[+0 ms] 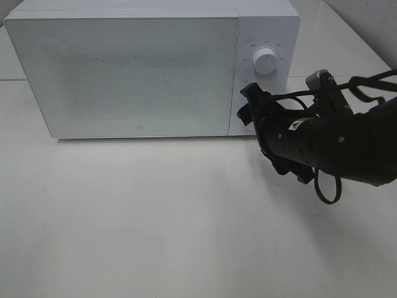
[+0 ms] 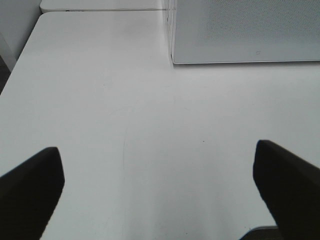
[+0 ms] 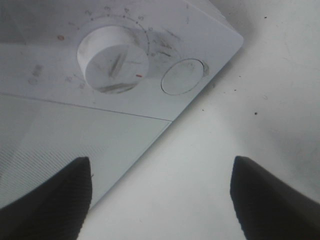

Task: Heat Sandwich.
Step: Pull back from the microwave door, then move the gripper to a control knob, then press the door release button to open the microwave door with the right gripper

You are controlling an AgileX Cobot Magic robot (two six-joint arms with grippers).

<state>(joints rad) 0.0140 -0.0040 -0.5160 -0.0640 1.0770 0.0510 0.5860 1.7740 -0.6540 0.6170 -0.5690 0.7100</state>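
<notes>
The sandwich is out of view in every frame. The white microwave (image 1: 124,74) stands at the back of the table with its door shut. My right gripper (image 1: 246,104) is open and empty, right in front of the lower part of the microwave's control panel. In the right wrist view the gripper (image 3: 160,200) faces the lower knob (image 3: 116,65) and a round button (image 3: 183,76) beside it, without touching them. My left gripper (image 2: 160,190) is open and empty over bare table, well short of the microwave's front corner (image 2: 240,30). It does not show in the exterior view.
The upper timer knob (image 1: 266,62) sits above my right gripper. The white table (image 1: 155,217) stretches in front of the microwave. The right arm and its cable loop (image 1: 325,186) hang over the table's right side.
</notes>
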